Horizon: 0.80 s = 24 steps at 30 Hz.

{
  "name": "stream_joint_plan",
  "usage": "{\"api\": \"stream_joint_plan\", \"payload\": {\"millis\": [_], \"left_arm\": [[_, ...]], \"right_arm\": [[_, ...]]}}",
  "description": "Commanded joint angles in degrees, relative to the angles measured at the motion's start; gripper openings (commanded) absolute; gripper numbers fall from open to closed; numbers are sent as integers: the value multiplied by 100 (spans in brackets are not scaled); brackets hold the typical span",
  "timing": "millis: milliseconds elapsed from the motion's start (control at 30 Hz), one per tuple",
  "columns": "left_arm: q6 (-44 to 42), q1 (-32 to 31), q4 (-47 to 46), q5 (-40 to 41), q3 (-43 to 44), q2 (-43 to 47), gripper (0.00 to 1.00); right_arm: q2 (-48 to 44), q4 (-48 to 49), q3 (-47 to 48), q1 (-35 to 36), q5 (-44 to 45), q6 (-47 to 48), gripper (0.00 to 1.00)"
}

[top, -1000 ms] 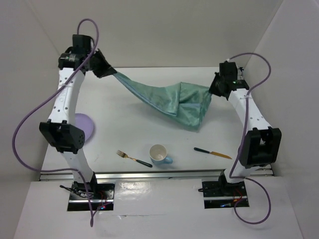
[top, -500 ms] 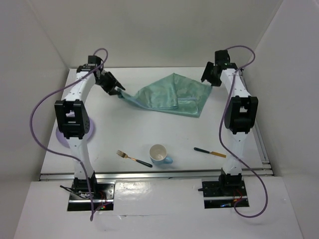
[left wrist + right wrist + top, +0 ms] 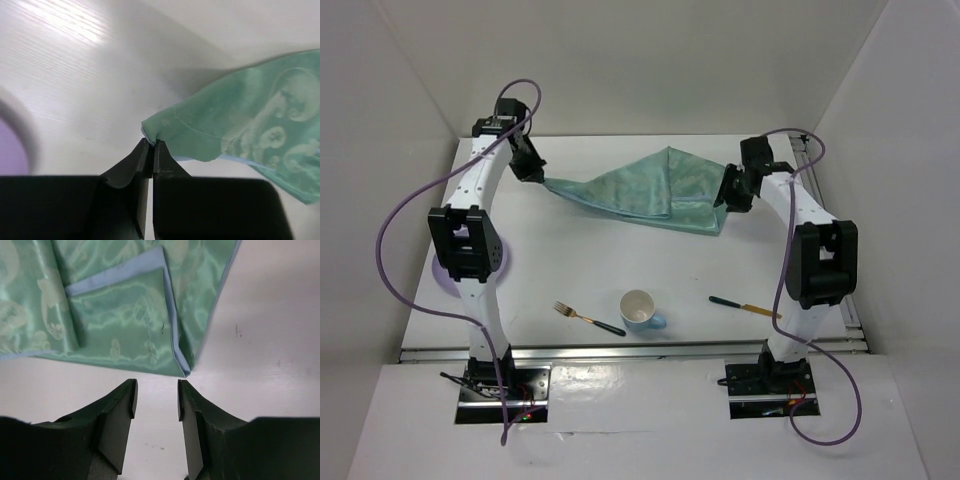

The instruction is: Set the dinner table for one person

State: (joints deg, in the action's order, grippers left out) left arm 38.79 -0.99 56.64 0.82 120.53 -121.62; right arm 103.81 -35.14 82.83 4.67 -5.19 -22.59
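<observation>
A teal patterned cloth (image 3: 650, 190) lies partly folded at the back of the white dinner table (image 3: 570, 260). My left gripper (image 3: 542, 180) is shut on the cloth's left corner (image 3: 160, 131), well above the table. My right gripper (image 3: 725, 198) is open and empty, just short of the cloth's folded right corner (image 3: 184, 371). A gold fork (image 3: 588, 318), a white and blue cup (image 3: 640, 311) and a gold knife (image 3: 747, 307) lie along the near edge. A purple plate (image 3: 498, 255) sits at the left, mostly hidden by my left arm.
White walls close in the table on the left, back and right. Aluminium rails (image 3: 640, 350) run along the near edge. The purple plate's rim shows blurred in the left wrist view (image 3: 12, 145).
The cloth went from hanging stretched between both grippers to lying on the table. My right gripper let go of it, then moved nearer and lower. My left gripper still holds its corner.
</observation>
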Motion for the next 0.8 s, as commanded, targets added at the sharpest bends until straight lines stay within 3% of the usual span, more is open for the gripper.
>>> {"api": "stream_joint_plan", "payload": {"millis": [0, 100, 167, 200, 300, 500, 767], "left_arm": [[-574, -208, 531, 1279, 102, 34, 16], [-652, -260, 568, 1193, -406, 199, 42], [-653, -261, 261, 1192, -968, 384, 51], [-653, -322, 155, 1192, -1109, 533, 61], [-776, -322, -13, 1192, -1207, 534, 74], [-776, -375, 277, 1517, -882, 288, 78], [-829, -375, 277, 1404, -1075, 16, 78]], "right_arm": [[-308, 340, -363, 43, -202, -70, 50], [-309, 279, -416, 105, -263, -122, 55], [-309, 226, -416, 157, -263, -123, 59], [-309, 226, -486, 157, -263, -123, 61], [-169, 297, -391, 157, -316, -123, 65], [586, 78, 487, 210, -316, 246, 65], [1545, -99, 1428, 210, -377, 800, 75]]}}
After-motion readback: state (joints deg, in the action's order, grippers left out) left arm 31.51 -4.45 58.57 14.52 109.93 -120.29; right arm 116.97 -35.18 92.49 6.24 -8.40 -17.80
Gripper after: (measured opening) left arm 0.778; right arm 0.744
